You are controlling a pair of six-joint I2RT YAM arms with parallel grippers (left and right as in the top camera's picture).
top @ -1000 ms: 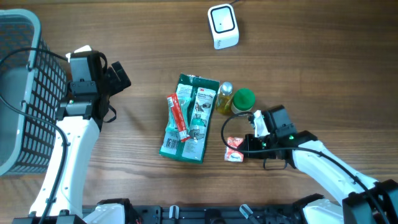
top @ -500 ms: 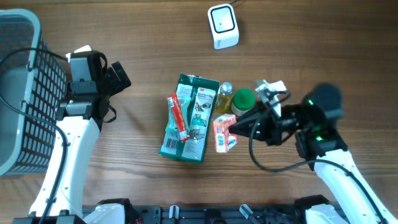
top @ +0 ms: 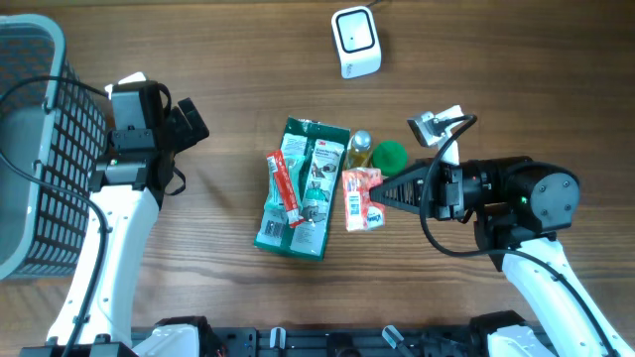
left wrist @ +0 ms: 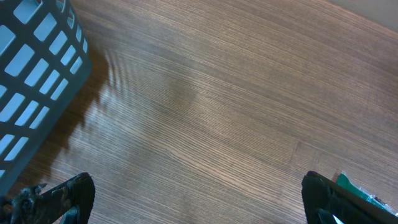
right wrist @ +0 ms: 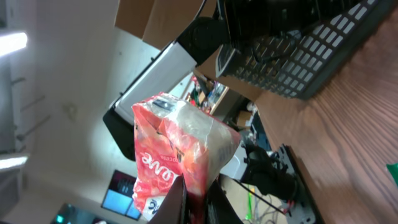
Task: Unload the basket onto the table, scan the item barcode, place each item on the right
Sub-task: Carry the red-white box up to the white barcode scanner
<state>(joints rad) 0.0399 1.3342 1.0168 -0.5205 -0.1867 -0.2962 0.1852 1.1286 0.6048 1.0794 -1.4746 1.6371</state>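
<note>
Right gripper [top: 383, 195] pinches red packet [top: 361, 199], seemingly airborne.

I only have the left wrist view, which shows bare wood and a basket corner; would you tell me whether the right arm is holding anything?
Observer: Yes, the right tool is shut on a red-and-white packet, lifted off the table.
Operator: Thank you. Where is the scanner?
Observer: The white scanner stands apart from the packet, beyond the green-capped bottle.
Operator: Is a barcode showing?
Observer: The right wrist view shows the packet's crinkled face, but I cannot make out a barcode.
</note>
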